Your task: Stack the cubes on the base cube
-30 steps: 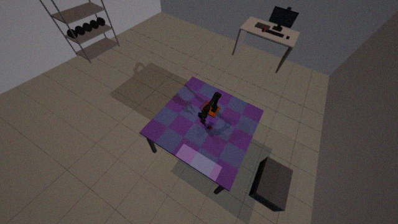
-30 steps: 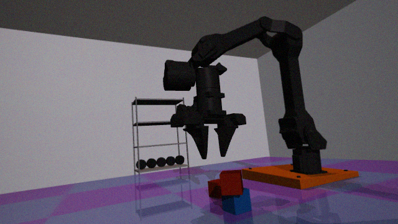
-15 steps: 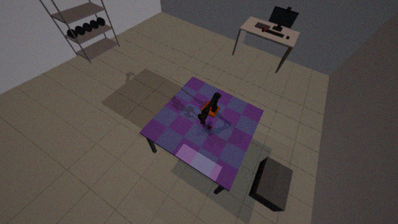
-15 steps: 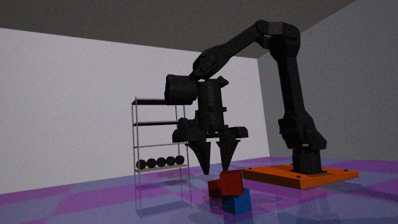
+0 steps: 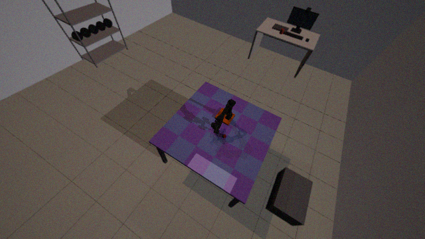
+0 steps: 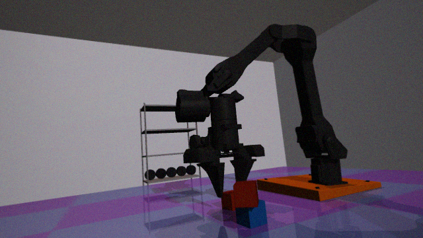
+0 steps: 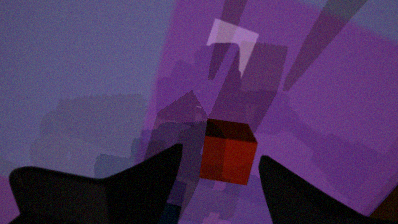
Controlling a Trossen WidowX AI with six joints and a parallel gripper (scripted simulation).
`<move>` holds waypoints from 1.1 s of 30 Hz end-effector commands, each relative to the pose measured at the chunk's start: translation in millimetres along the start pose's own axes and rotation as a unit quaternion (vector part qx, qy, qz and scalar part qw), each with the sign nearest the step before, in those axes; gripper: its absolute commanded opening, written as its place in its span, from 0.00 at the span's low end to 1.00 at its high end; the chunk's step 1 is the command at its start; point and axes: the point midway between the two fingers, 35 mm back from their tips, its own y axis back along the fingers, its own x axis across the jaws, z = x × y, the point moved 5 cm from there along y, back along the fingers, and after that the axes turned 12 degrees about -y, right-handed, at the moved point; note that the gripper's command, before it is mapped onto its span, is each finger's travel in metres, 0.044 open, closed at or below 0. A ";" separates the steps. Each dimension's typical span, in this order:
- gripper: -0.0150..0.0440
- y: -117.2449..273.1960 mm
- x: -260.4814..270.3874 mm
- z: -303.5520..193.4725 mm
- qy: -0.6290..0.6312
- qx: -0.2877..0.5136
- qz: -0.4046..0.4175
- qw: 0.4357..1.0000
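Observation:
The blue base cube (image 6: pixel 252 216) stands on the table, and a dark blue bit of it (image 7: pixel 171 214) shows at the wrist view's bottom edge. One red cube (image 6: pixel 245 194) rests on top of the base cube, looking level and shifted toward one corner. The other red cube (image 6: pixel 227 201) (image 7: pixel 227 159) stands on the table, partly hidden behind the stacked one in the exterior view. My gripper (image 6: pixel 230 188) (image 7: pixel 220 155) is open and empty, pointing down, with its fingertips just above and to either side of the table cube. In the top view the cubes are too small to tell apart.
The orange mounting plate (image 5: pixel 228 121) (image 6: pixel 287 189) bears the arm, behind the cubes. The checkered table (image 5: pixel 180 146) has a pale light patch near its front edge. A shelf (image 5: pixel 87 40), a desk (image 5: pixel 265 28) and a dark box (image 5: pixel 293 194) stand away from the table.

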 end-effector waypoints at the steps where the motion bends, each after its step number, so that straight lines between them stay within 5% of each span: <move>1: 0.70 -8.8 -3.0 0.1 -0.003 -0.001 -0.006 1.000; 4: 0.70 -11.2 -3.2 0.1 -0.003 -0.001 -0.006 1.000; 10: 0.44 -11.2 -3.2 0.1 -0.003 -0.001 -0.006 1.000; 33: 0.43 45.7 4.8 0.6 -0.003 -0.001 -0.006 1.000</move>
